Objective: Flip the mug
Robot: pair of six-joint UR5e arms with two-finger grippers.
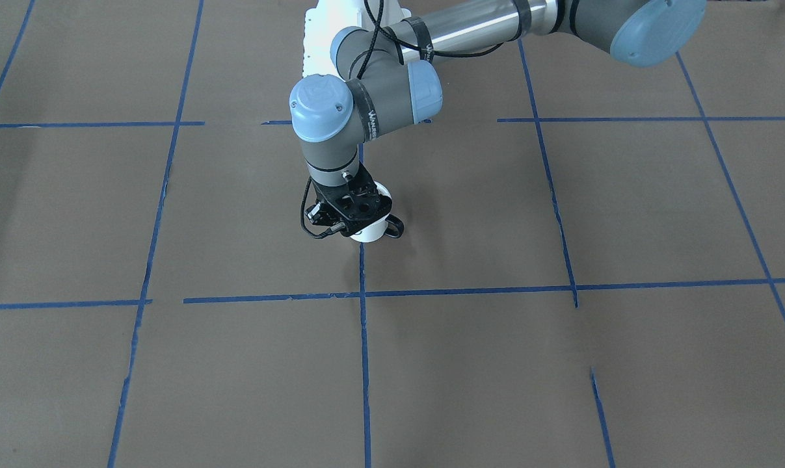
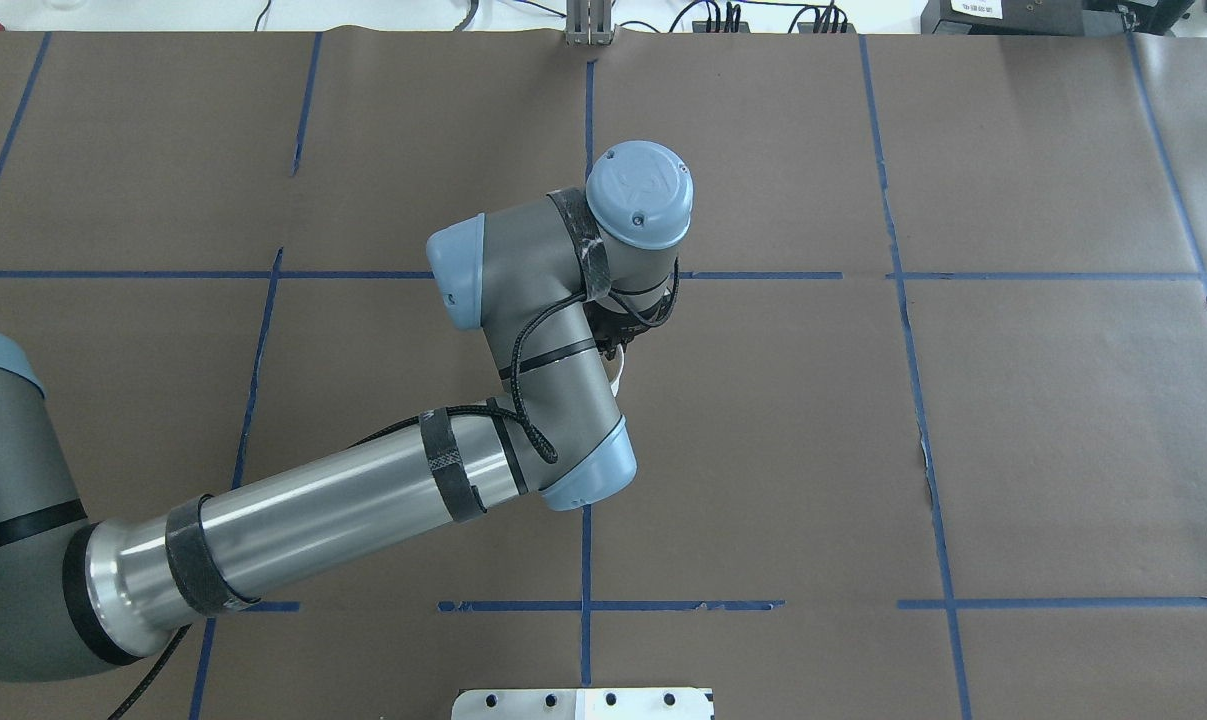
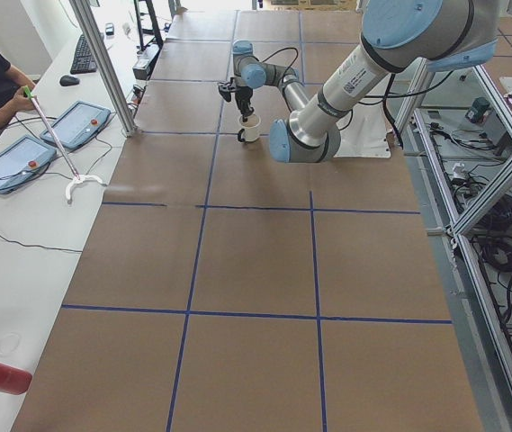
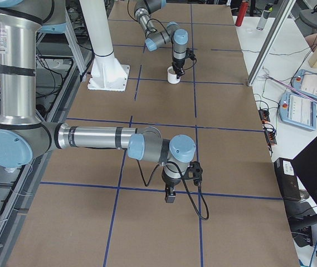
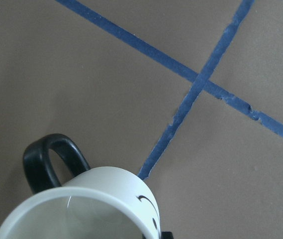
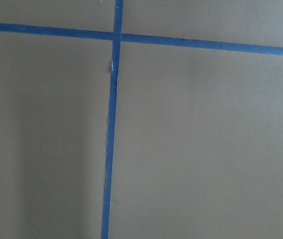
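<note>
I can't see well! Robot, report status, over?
Left gripper on small white smiley-face mug, upright, grip unclear. Right gripper far off, empty, open/closed state unclear. Nothing blocking.

White lettering is showing on the black strap point(image 1: 371, 120) above the left gripper point(image 1: 361, 220): starting "WA", rest not resolving. The blue joint cap point(image 1: 320, 97) beside it is bearing an embossed logo, unreadable. The mug point(image 5: 106, 199) is showing only curved black marks.
</note>
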